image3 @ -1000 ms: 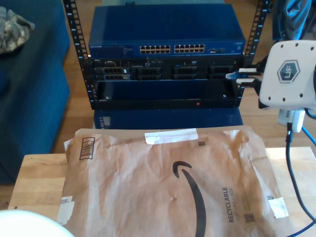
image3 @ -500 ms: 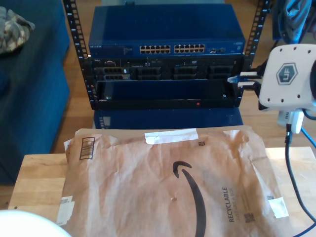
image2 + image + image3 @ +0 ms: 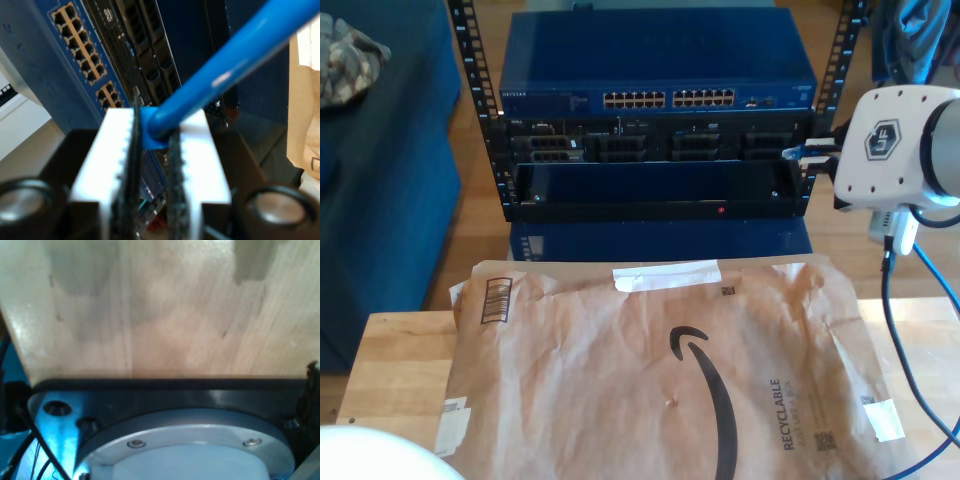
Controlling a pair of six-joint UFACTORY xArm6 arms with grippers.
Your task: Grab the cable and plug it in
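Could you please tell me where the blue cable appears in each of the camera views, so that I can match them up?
Exterior view: the cable shows as a blue tip at my second gripper, at the rack's side on the exterior view's right.
Second wrist view: it is pinched between the jaws, running away from them.
First wrist view: wooden tabletop.
Shared landmark: the blue network switch.

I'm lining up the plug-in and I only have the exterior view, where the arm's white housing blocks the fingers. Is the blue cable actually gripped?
Observer: Yes. In the second wrist view the second end effector is shut on the cable, which is pinched between its white pads.
Operator: What's ahead of it?
Observer: The blue switch. Its rows of ports lie beyond the fingertips. I can't see the plug itself.
Operator: And the other arm's camera?
Observer: The first wrist view faces the bare wood of the table.
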